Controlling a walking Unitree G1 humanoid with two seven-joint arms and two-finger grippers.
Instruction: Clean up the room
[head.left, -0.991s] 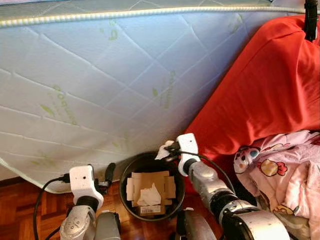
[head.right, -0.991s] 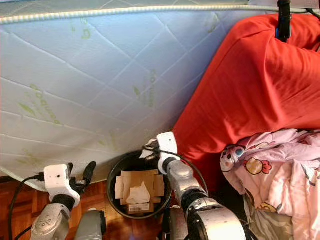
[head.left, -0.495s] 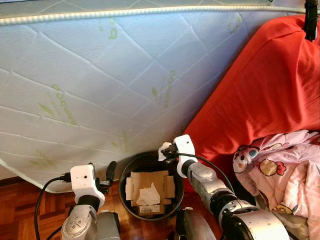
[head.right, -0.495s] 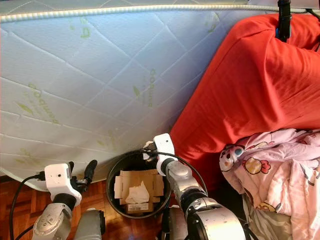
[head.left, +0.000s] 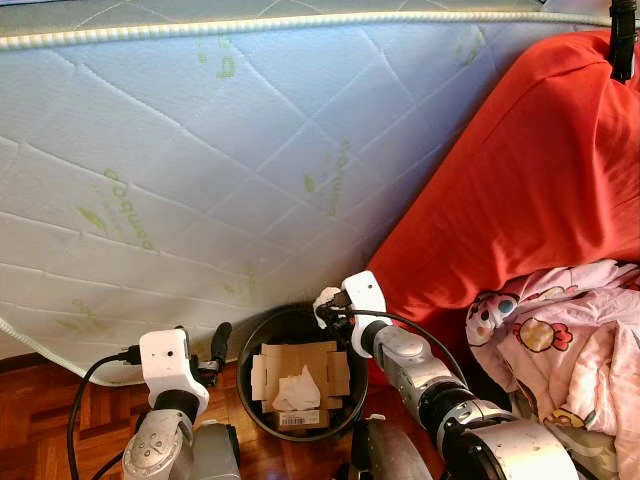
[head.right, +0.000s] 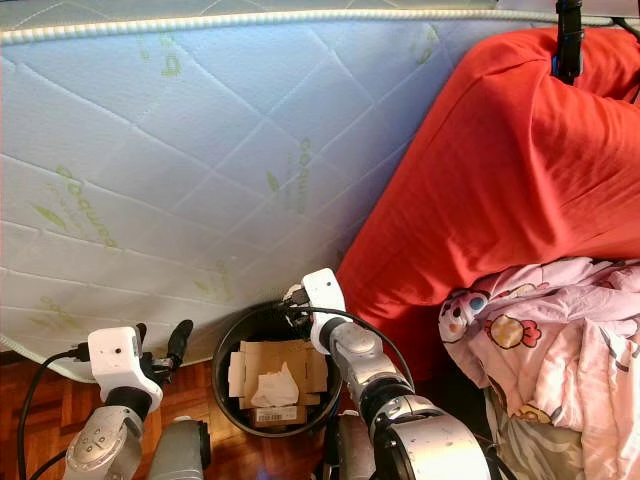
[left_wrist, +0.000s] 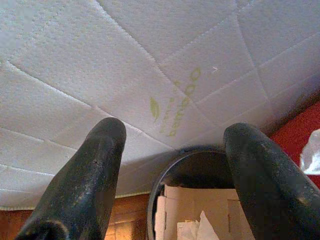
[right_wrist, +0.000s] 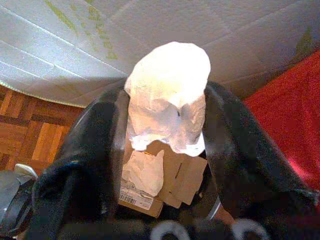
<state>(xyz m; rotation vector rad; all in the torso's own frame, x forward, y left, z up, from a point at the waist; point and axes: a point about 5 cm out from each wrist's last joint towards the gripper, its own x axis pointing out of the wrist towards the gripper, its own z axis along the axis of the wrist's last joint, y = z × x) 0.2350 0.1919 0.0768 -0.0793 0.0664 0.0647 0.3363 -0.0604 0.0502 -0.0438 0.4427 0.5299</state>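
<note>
Left gripper (head.left: 218, 345) idles low beside the bin, fingers spread, nothing in it; the left wrist view looks past its fingertips at the mattress and the bin rim.

Black bin (head.left: 252, 352) sits on the wood floor (head.left: 40, 420) hard against the mattress base, with folded cardboard (head.left: 300, 368) and a crumpled tissue (head.left: 298, 392) already inside.

Right gripper (right_wrist: 167, 115) is clenched on a white paper wad (right_wrist: 170, 95), poised at the bin's far-right rim. In the right wrist view the wad sits over the bin opening with cardboard straight below. From the head views the wad (head.left: 325, 303) looks roughly over the rim edge rather than dead centre, though the angle is too steep to be sure.

Step in hand: drop-off of one piece of trash. Next move, as I judge it: let go of the wad right where the gripper is. Risk: release too near the rim and it lands on the floor by the red cover.

Behind: upright quilted mattress (head.left: 250, 150), red cover (head.left: 540, 180) to the right, pink printed bedding (head.left: 560, 330) below it, not yet tidied.
</note>
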